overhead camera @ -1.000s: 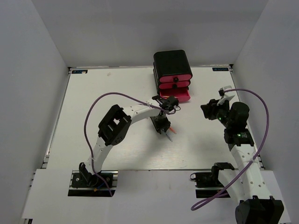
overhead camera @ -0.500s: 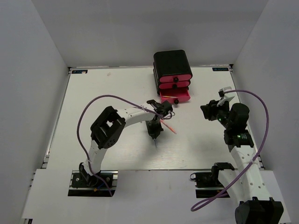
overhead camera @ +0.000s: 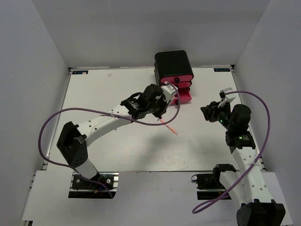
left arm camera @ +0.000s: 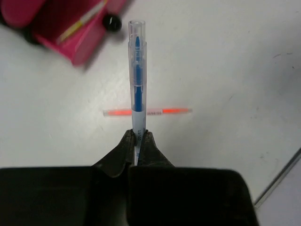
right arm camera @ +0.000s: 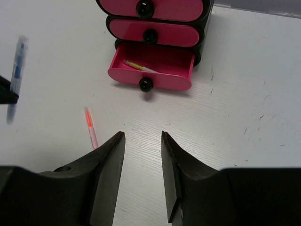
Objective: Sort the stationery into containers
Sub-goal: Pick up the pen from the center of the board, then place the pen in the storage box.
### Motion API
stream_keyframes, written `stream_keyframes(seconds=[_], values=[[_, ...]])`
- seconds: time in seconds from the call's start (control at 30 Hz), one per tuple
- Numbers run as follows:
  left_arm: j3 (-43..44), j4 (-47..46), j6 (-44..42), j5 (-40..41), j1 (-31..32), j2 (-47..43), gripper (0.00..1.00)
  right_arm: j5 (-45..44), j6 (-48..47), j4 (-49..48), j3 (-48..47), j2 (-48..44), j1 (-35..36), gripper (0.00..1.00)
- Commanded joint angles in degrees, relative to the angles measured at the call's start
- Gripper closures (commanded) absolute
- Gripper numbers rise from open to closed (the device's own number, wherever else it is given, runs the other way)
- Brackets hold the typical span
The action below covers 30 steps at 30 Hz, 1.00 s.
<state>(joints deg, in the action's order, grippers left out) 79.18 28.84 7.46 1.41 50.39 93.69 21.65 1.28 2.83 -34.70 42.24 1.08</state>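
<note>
While I watch through the left wrist camera, my left gripper (left arm camera: 138, 137) is clamped fully down on the blue pen (left arm camera: 137, 70). The jaws pinch the barrel a little behind its middle, and most of its length projects ahead, clear of the table (left arm camera: 225, 56).

Handling, as I judge it: a light, stiff plastic tube with a smooth, clear barrel, so probably slippery. Held a little behind its middle, it could pivot in the pinch if the tip touches anything. A hold nearer mid-barrel would be steadier (not open to me without setting it down). It should tolerate a short drop into a drawer.

Beyond the held pen, the orange pen (left arm camera: 148, 112) lies flat on the table, crossing behind the blue one in my view and not touching it. I rate it the same: thin, light, rigid, apt to roll. I would take it across the middle, jaws square to its length.

Further out, the containers (overhead camera: 174, 66) stand at the far side of the table. The top two drawers are shut, and the bottom drawer (right arm camera: 150, 81) is pulled open with a yellow stick (right arm camera: 134, 65) lying inside.

My right gripper (right arm camera: 142, 136) is parted about halfway and empty, hovering over bare table and facing the open drawer.

Markings: there is fine print on the blue barrel just above the jaws and a pale band on the orange pen. Neither is legible, and no brand can be read.
</note>
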Motion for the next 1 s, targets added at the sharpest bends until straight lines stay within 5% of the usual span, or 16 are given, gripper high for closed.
stream_keyframes(seconds=[0.0,0.1,0.23,0.53,0.97], values=[[-0.6,-11.51,-22.29,-7.55,-0.21,-0.35,1.0,1.11,-0.05,-2.13,0.68,-0.93,-0.38,0.57],[-0.6,-16.6,-33.88,-8.18,-0.81,0.78,1.0,1.29,0.04,-2.04,0.68,-1.02,-0.55,0.57],[3.61,-19.78,-38.83,-7.56,-2.14,7.0,1.0,1.38,0.13,-3.71,0.68,-1.19,-0.38,0.57],[10.63,-31.21,-43.94,-5.54,-5.91,18.8,1.0,0.32,0.04,-4.15,0.86,-1.37,-0.47,0.57],[18.21,-32.53,-45.26,-8.0,-7.5,27.78,1.0,0.33,0.22,-4.24,0.95,-1.1,-0.38,0.57]])
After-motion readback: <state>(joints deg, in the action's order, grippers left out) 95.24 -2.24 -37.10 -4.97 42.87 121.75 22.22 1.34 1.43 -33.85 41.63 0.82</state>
